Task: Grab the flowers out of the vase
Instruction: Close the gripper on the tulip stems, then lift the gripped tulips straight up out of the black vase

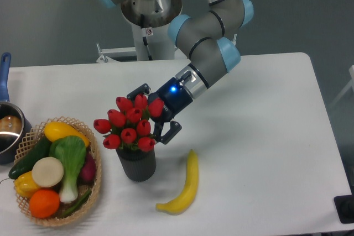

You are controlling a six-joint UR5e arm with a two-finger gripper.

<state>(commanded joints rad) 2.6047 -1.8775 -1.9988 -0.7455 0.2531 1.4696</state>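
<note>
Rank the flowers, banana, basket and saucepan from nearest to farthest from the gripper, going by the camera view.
From the gripper:
1. Flowers: right at the fingers, on the gripper's left in the picture.
2. Banana: lower right, on the table.
3. Basket: lower left, full of produce.
4. Saucepan: far left edge, partly cut off.
</note>
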